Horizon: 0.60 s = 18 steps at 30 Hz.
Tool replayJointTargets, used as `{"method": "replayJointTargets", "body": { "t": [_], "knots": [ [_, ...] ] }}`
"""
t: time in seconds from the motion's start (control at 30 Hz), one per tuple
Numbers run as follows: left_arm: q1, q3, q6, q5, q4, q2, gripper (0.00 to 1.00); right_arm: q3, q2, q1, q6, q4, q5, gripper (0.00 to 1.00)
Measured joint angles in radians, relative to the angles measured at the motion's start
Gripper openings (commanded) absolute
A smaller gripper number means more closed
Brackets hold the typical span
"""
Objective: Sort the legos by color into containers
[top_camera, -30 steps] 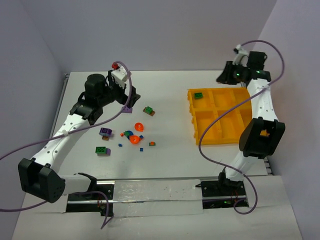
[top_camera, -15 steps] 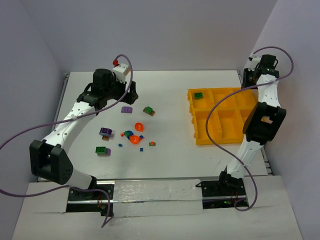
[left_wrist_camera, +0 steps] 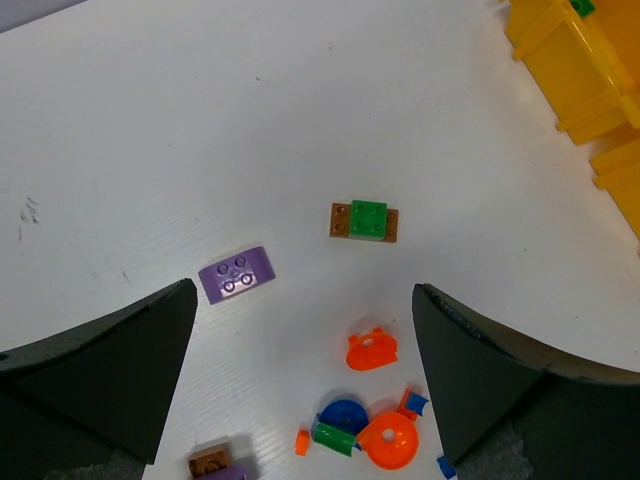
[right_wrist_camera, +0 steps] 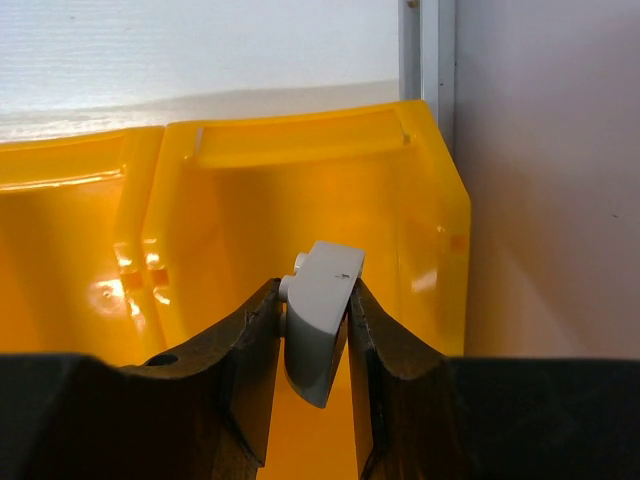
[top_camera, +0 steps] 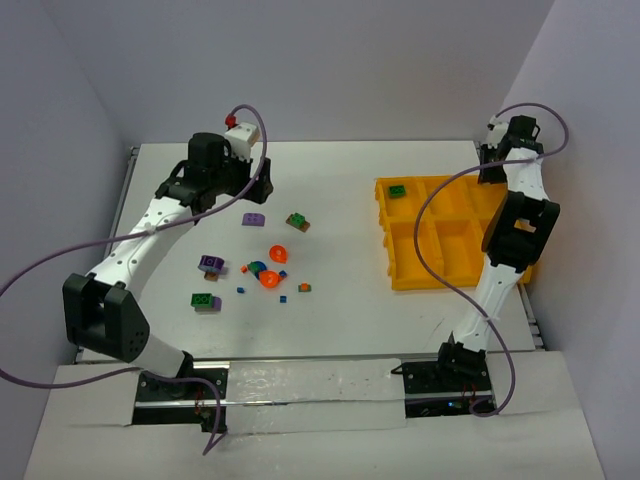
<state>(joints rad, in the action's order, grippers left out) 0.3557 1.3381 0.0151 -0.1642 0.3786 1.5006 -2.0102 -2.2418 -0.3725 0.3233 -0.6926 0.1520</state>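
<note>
Two arms, two states. My right gripper is closed narrow on a pale studded brick, tilted, studs toward 9 o'clock. It hangs inside the 1 o'clock corner compartment of the yellow tray; can't tell if it touches the floor. My left gripper has its jaws wide, holding nothing, above the loose legos on the table, at 9 o'clock from the tray. In the left wrist view, a purple brick is at 9 o'clock of the jaw gap, a green-on-brown brick at 1 o'clock, and an orange dish at 5 o'clock. One green brick sits in the tray's 11 o'clock corner compartment.
</note>
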Motion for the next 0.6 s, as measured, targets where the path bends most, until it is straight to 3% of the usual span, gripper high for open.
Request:
{"method": "replayJointTargets", "body": {
  "t": [0.1,0.27,0.5,0.6],
  "knots": [
    [-0.004,0.019,-0.004,0.007,0.012,0.023,0.99,0.0,-0.031,0.004,0.001,0.002,-0.013,0.08],
    [-0.01,0.036,-0.024,0.012,0.03,0.045,0.99,0.0,-0.076,0.011,0.005,0.005,-0.03,0.33],
    [-0.011,0.039,-0.027,0.015,0.032,0.051,0.99,-0.005,-0.084,0.02,0.007,0.021,-0.047,0.58],
    [-0.011,0.039,-0.027,0.016,0.032,0.053,0.99,-0.011,-0.086,0.029,0.008,0.029,-0.061,0.64]
  ]
}}
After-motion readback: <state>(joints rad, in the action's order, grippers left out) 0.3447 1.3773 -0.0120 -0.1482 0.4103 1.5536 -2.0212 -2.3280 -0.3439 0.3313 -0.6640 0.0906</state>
